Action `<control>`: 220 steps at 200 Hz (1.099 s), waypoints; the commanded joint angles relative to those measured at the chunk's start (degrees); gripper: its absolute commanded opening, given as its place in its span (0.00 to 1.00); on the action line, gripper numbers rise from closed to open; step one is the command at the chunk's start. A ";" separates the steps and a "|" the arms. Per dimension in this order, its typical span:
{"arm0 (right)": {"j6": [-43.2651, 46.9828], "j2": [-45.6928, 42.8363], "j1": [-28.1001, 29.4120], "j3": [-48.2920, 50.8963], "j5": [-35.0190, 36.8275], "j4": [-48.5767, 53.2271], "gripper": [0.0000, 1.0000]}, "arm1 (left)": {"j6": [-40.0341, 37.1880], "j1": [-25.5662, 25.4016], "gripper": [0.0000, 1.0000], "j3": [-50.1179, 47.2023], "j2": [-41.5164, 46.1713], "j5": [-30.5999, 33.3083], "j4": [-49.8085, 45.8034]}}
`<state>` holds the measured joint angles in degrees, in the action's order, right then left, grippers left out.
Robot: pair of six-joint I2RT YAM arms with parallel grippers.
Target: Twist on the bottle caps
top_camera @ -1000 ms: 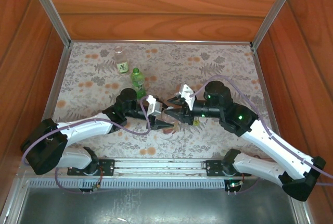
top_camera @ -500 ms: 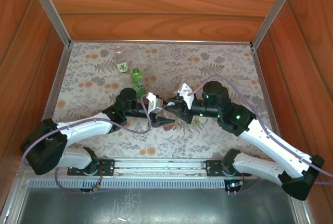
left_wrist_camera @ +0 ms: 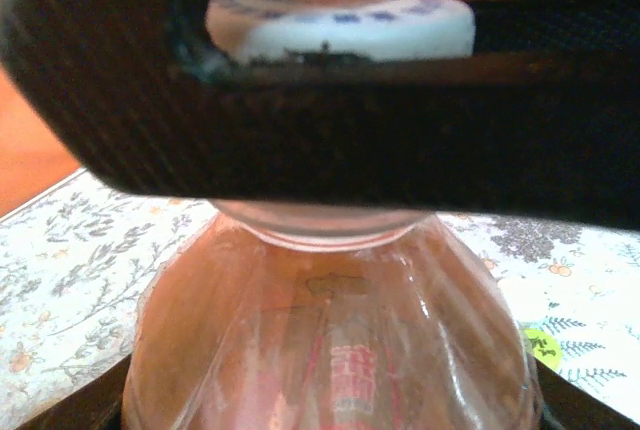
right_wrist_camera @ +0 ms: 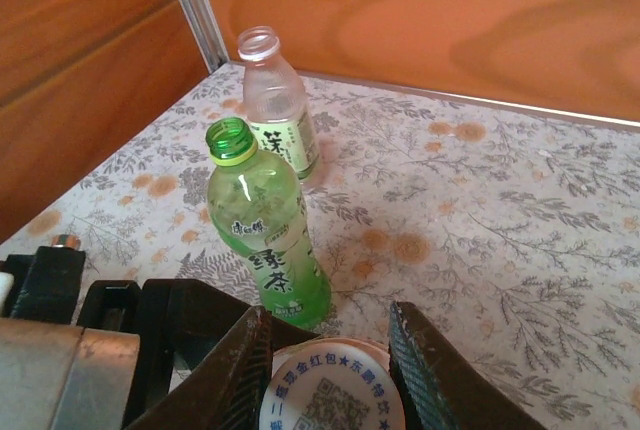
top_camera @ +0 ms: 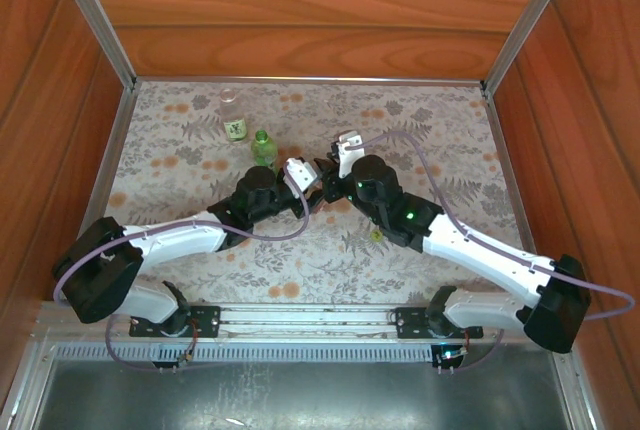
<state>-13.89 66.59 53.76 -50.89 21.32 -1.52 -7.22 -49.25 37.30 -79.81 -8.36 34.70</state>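
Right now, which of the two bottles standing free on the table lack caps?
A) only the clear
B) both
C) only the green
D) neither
B: the green bottle and the clear bottle both show open necks in the right wrist view.

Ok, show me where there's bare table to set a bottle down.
Far right corner of the table, between back wall and right arm; near patch between both arms. Crowded: centre, where arms meet over the amber bottle, and back left by green bottle and clear bottle.
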 commanded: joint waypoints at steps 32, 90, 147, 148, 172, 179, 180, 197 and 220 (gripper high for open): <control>11.56 -13.04 -7.64 6.86 -28.47 -1.52 0.49 | 0.36 2.91 0.52 -2.03 3.83 -19.31 4.70; 19.49 -17.40 -10.67 1.46 -52.36 15.84 0.57 | -0.83 3.85 0.52 -3.29 6.41 -42.98 3.18; 19.05 -12.46 -10.78 -1.16 -57.47 14.82 0.42 | 0.19 3.90 0.52 -2.49 5.17 -47.54 2.85; 19.02 -12.45 -10.73 -1.15 -57.41 14.72 0.41 | 0.19 3.86 0.52 -2.49 5.18 -47.58 2.84; 18.81 -12.52 -10.78 -0.88 -56.22 14.25 0.30 | 0.16 3.87 0.52 -2.75 5.48 -46.87 2.84; 18.64 -12.65 -10.80 -0.79 -55.73 14.20 0.28 | 0.01 3.88 0.52 -2.87 5.66 -45.88 2.77; 18.64 -12.68 -10.79 -0.79 -55.67 14.23 0.28 | -0.03 3.85 0.52 -2.94 5.73 -45.70 2.76; 17.26 -13.25 -10.78 -0.15 -51.79 12.96 0.24 | -0.42 3.88 0.52 -3.02 6.47 -40.40 2.81; 12.93 -13.92 -10.70 2.21 -37.62 7.28 0.19 | 0.00 2.96 0.51 -2.36 6.48 -25.74 2.74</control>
<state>5.08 54.02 43.44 -50.68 -30.11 11.81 -6.15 -45.71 34.28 -74.22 -48.21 36.42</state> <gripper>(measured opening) 0.326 0.587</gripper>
